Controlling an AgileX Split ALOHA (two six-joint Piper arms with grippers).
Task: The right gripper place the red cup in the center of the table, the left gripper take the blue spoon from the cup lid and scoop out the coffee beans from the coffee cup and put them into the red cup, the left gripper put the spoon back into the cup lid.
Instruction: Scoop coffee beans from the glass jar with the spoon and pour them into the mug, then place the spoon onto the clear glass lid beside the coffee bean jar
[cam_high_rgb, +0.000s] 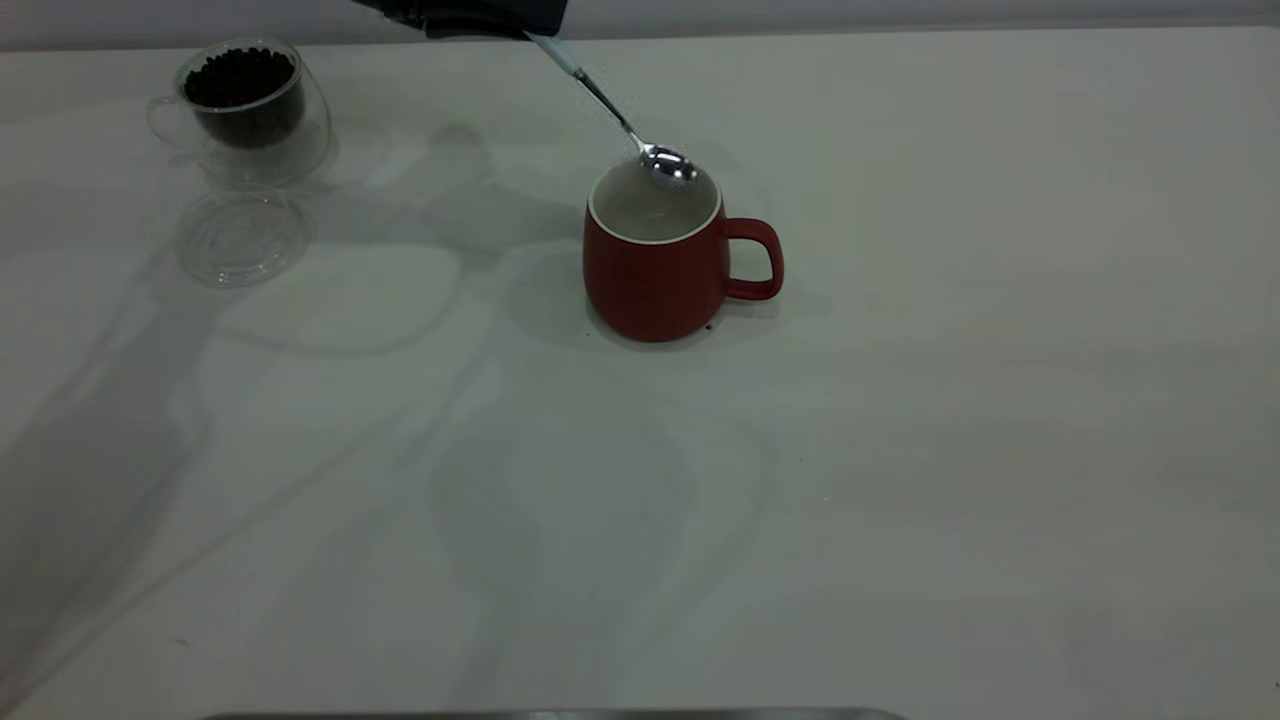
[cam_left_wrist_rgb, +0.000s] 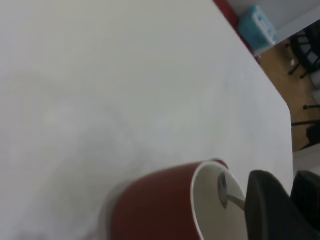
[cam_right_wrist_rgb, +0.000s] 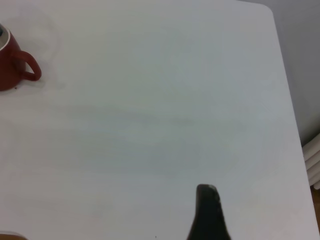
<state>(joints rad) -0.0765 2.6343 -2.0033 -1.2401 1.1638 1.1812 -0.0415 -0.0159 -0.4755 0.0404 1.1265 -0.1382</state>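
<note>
Coffee cup (cam_high_rgb: 245, 110), holding coffee beans (cam_high_rgb: 240, 77), far left corner of the table (cam_high_rgb: 900, 450); cup lid (cam_high_rgb: 243, 238) just before it. Red cup (cam_high_rgb: 660, 262) mid-tabletop, toward far edge. Left gripper (cam_high_rgb: 470, 18) clenched on blue spoon (cam_high_rgb: 620, 118), bowl over red cup. Right gripper (cam_right_wrist_rgb: 207, 215): empty; cannot tell whether open or closed.

red cup (cam_high_rgb: 655, 275) dark red, white inside | table (cam_high_rgb: 900, 450) plain white | coffee beans (cam_high_rgb: 240, 78) black-brown

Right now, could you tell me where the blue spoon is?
In the exterior view the blue spoon hangs tilted from the left gripper at the top edge, its bowl just above the red cup's far rim.
</note>
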